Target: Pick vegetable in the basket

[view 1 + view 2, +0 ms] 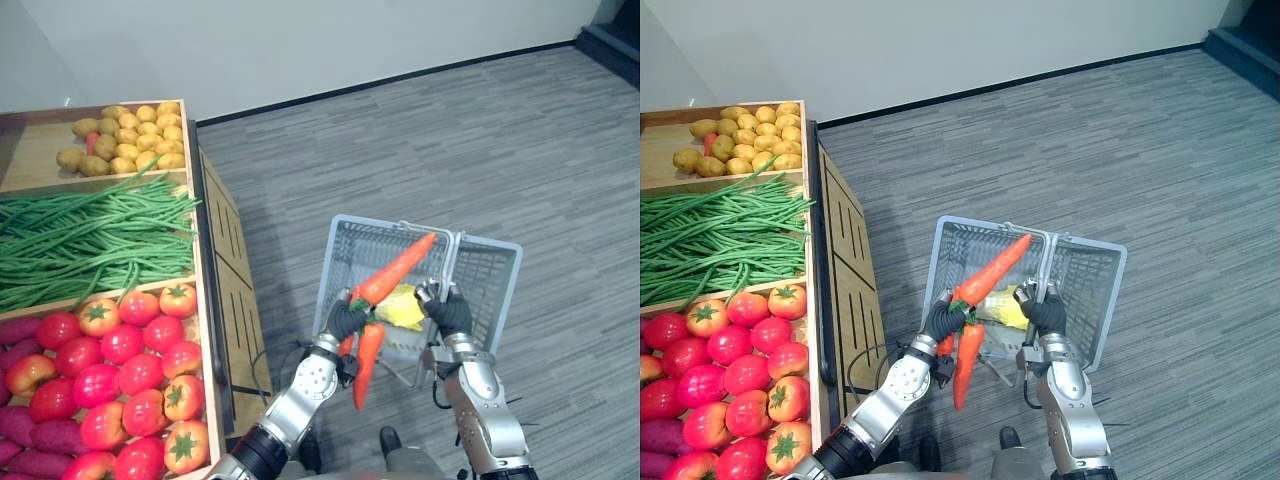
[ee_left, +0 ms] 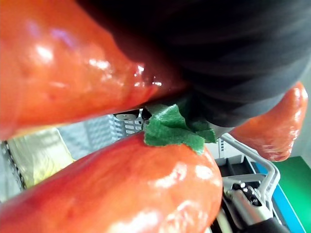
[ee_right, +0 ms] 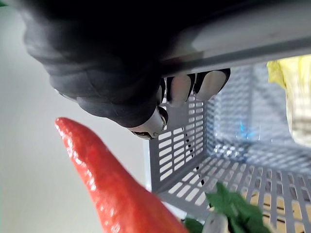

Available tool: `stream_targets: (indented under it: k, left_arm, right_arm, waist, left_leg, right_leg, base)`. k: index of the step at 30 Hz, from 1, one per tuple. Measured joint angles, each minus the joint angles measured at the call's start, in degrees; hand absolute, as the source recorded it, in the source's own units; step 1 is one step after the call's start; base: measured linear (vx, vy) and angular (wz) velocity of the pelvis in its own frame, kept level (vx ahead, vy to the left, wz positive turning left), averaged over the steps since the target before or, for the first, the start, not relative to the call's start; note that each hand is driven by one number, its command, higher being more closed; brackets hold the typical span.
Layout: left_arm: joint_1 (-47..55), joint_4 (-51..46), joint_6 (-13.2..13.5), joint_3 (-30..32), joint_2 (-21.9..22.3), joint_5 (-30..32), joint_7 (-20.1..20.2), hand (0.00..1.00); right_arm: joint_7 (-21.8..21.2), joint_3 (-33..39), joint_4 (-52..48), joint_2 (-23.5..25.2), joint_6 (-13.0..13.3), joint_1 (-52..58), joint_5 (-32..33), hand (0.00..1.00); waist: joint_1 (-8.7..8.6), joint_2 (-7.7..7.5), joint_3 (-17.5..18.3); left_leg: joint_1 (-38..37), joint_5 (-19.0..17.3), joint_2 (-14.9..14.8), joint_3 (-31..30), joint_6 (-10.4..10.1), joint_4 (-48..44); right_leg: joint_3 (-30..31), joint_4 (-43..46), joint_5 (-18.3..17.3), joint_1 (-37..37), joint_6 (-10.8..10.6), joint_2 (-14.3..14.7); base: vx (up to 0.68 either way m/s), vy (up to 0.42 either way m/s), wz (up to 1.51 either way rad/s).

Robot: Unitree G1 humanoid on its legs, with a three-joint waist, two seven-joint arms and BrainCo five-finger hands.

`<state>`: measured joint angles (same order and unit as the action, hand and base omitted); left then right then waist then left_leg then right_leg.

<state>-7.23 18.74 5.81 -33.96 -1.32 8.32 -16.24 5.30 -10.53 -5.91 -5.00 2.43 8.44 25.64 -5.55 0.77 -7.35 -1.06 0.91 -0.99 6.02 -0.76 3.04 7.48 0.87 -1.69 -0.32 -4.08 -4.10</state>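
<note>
1. The left hand (image 1: pixel 347 320) is closed round a bunch of carrots (image 1: pixel 398 268), gripping them near their green tops. It is at the 9 o'clock side of the basket (image 1: pixel 495 275).
2. One carrot points toward 1 o'clock and reaches over the open basket. Another hangs toward 6 o'clock, outside the near rim.
3. The right hand (image 1: pixel 452 314) has its fingers curled round the handle (image 1: pixel 452 258), over the middle of the basket, and seems to carry it.
4. A yellow item (image 1: pixel 402 308) lies inside the basket, under the carrots. I cannot tell what it is.
5. The vegetable stand (image 1: pixel 215 300) is at 9 o'clock in the head views, with potatoes (image 1: pixel 130 135), green beans (image 1: pixel 90 235) and tomatoes (image 1: pixel 130 370).
6. In my judgement the task is more than half done: the carrots are grasped and at the basket, but not yet in it.
7. What is left is to bring the whole bunch over the opening, lower it and open the fingers. The hanging carrot may catch on the rim.
</note>
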Motion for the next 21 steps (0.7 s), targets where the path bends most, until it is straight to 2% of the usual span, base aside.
stream_targets:
  k: [6,9,10,15,21]
  left_arm:
    - [-0.7,4.3,-1.0,-0.1,0.0,0.0,-0.5,1.0]
    - [-1.9,6.2,-1.3,0.2,0.0,0.0,-1.3,1.0]
    - [-2.2,6.5,-1.5,0.2,0.0,0.0,-1.4,0.0]
    - [-4.6,9.0,-1.9,0.3,0.0,0.1,-1.7,0.0]
    - [-5.4,10.6,-2.2,-0.1,0.0,0.4,-1.6,0.0]
  right_arm:
    - [-0.9,-7.0,0.0,-0.1,0.0,1.6,9.9,1.0]
    - [-2.7,-9.7,0.0,-0.9,0.0,1.6,12.1,1.0]
    - [-3.0,-10.3,0.0,-1.1,0.0,1.5,12.2,1.0]
    - [-4.5,-14.4,-0.4,-1.7,0.0,1.0,17.1,1.0]
    - [-5.6,-15.1,-0.7,-1.7,0.0,0.9,18.2,1.0]
  waist:
    - [-0.12,-1.3,0.9]
    - [-0.03,-2.13,1.4]
    - [-0.03,-2.29,1.5]
    - [-0.23,-2.78,1.8]
    - [-0.46,-2.79,1.8]
  left_leg:
    - [-0.4,0.7,0.0,-0.6,-0.1,1.2]
    - [-0.2,0.7,0.1,-0.9,-0.1,1.2]
    - [-0.2,0.7,0.1,-0.9,-0.1,1.2]
    - [-0.1,0.8,0.1,-1.0,-0.1,1.2]
    - [-0.2,0.8,0.0,-1.0,-0.1,1.0]
  right_leg:
    - [-0.7,0.0,0.0,0.1,0.0,0.0]
    - [-1.0,-0.1,0.0,0.1,0.0,-0.1]
    - [-1.1,-0.1,0.0,0.1,0.0,-0.1]
    - [-1.2,-0.2,0.0,0.1,0.0,-0.1]
    - [-1.2,-0.2,0.1,0.2,0.1,-0.1]
  base:
    - [-0.02,-0.013,0.03]
    - [-0.01,-0.009,0.06]
    - [0.0,-0.01,0.06]
    - [0.0,-0.003,0.01]
    - [0.0,0.0,0.0]
